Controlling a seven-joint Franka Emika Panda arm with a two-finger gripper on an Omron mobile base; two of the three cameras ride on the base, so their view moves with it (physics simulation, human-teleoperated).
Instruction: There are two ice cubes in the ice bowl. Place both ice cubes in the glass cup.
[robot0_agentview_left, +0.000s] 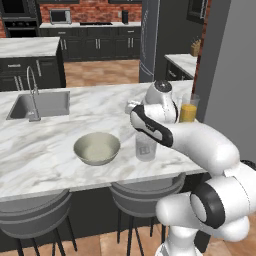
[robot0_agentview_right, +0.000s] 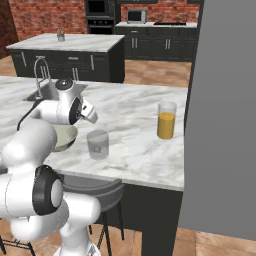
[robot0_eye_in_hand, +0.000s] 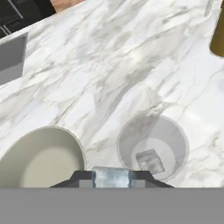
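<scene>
second ice cube pinched above the tumbler

left base view: the clear, slightly tapered glass cup (robot0_agentview_left: 145, 146) stands on the white marble counter (robot0_agentview_left: 75, 115), just right of the wide, shallow grey-beige ice bowl (robot0_agentview_left: 97, 148). the white arm reaches over the cup and covers its top. a tall glass of orange liquid (robot0_agentview_left: 188, 108) stands behind the cup, to its right; the steel sink (robot0_agentview_left: 40, 105) lies well to its left.

right base view: the cup (robot0_agentview_right: 98, 144) sits apart from the orange glass (robot0_agentview_right: 166, 120) on its right, with the bowl (robot0_agentview_right: 64, 137) close on its left, partly behind the arm.

hand view: the gripper (robot0_eye_in_hand: 112, 176) is clamped on a pale bluish translucent ice cube (robot0_eye_in_hand: 112, 177), held between the dark fingertips (robot0_eye_in_hand: 78, 178) just off the cup's (robot0_eye_in_hand: 153, 146) rim, on the bowl side. the other ice cube (robot0_eye_in_hand: 148, 160) lies on the cup's bottom. the bowl (robot0_eye_in_hand: 41, 157) is beside the cup.
</scene>
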